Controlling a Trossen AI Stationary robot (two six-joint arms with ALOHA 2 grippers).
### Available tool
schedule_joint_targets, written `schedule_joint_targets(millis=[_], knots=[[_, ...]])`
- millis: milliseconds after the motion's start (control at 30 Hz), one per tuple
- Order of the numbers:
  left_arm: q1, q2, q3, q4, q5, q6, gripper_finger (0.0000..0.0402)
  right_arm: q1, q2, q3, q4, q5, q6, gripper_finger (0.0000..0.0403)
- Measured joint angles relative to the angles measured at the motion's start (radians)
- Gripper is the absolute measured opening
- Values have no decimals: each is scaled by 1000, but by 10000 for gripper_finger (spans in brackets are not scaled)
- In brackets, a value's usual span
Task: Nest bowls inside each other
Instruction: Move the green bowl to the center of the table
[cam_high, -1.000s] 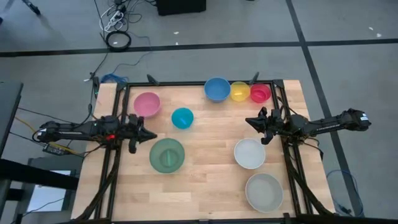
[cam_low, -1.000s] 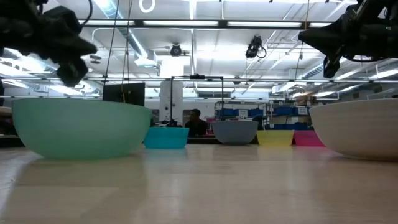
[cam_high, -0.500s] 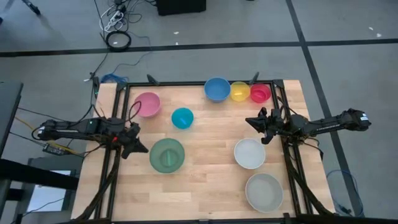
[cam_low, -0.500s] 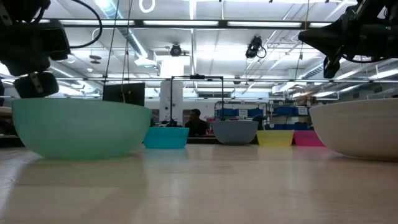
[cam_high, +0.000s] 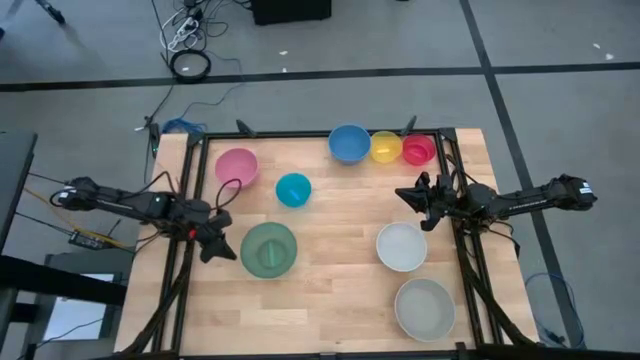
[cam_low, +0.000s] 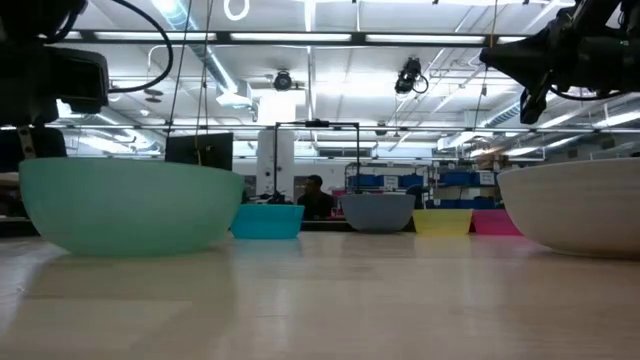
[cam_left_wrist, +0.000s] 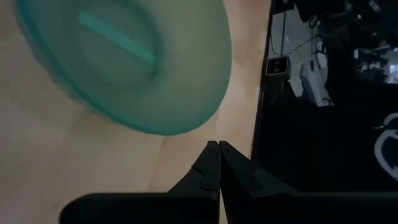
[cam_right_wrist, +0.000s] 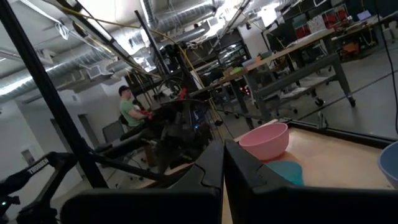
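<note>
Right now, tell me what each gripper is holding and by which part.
Nothing. The left gripper, shut, is beside the green bowl; the right gripper, shut, hangs above the table.

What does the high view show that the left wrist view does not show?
Only the high view shows the right end effector and seven other bowls: pink, cyan, blue, yellow, red, white, grey. Only the left wrist view shows the left end effector shut, close up. Both show the green bowl and the table.

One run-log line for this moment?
left gripper: shut, beside green bowl | right gripper: shut, waiting above white bowl | nested: none
</note>
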Motion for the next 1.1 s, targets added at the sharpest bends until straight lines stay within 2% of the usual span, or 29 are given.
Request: schedule_joint_targets(millis=[167,333,533,633,800,967,1100], knots=[[-7,55,0,45,-36,-66,6,0,0,0,0,0,-8,4],[-7,132,0,46,-118,-144,6,0,0,0,0,-1,-10,4],[-7,205,0,63,-153,-193,6,0,0,0,0,-1,-17,4],[-7,214,0,86,-157,-219,19,0,0,0,0,-3,-18,4],[-7,213,1,118,-160,-266,61,0,0,0,0,-5,-32,4],[-7,213,61,23,-146,-278,95,0,0,0,0,-5,-36,4],[-7,212,151,-156,-160,-252,107,0,0,0,0,-4,-37,4]])
